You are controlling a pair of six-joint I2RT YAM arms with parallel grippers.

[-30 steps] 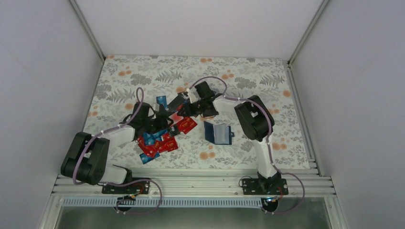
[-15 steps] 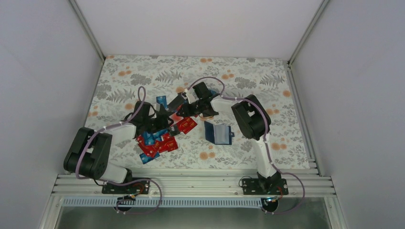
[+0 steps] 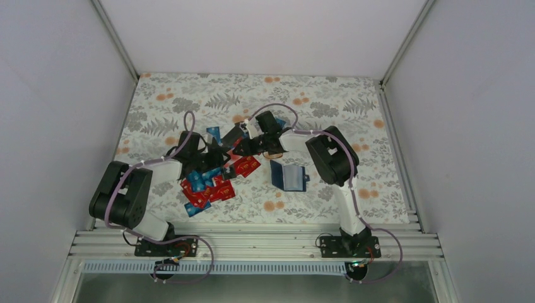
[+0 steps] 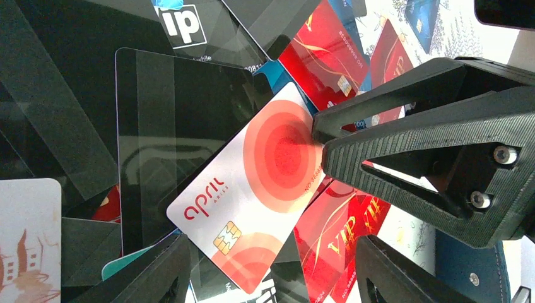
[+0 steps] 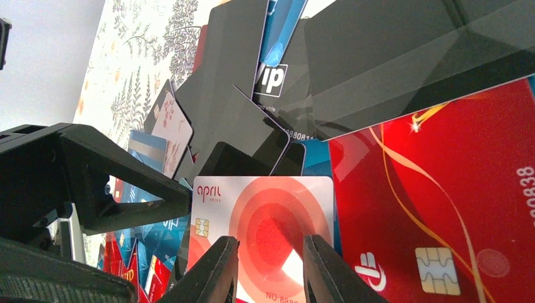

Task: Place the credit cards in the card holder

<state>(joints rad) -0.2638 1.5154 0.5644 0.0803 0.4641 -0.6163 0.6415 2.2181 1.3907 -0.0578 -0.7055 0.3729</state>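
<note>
Several credit cards (image 3: 208, 184), red, blue and black, lie in a loose pile left of centre. The card holder (image 3: 289, 177) lies open to the right of the pile, apart from both grippers. A white card with red rings marked "april" (image 4: 252, 189) lies flat on top of the pile; it also shows in the right wrist view (image 5: 265, 214). My right gripper (image 3: 240, 148) (image 5: 270, 271) is open a little, its fingertips (image 4: 328, 142) resting on that card's end. My left gripper (image 3: 216, 154) (image 4: 271, 278) is open wide and empty, straddling the card's other end.
Black cards (image 4: 170, 126) and red VIP cards (image 4: 334, 233) overlap under and around the white card. A large red card (image 5: 441, 208) lies just right of it. The two grippers face each other, almost touching. The flowered table (image 3: 328, 107) has white walls on three sides.
My left arm has edged further in, bringing its gripper closer to the right gripper over the pile. The right gripper has hardly moved. The cards and holder lie as before.
</note>
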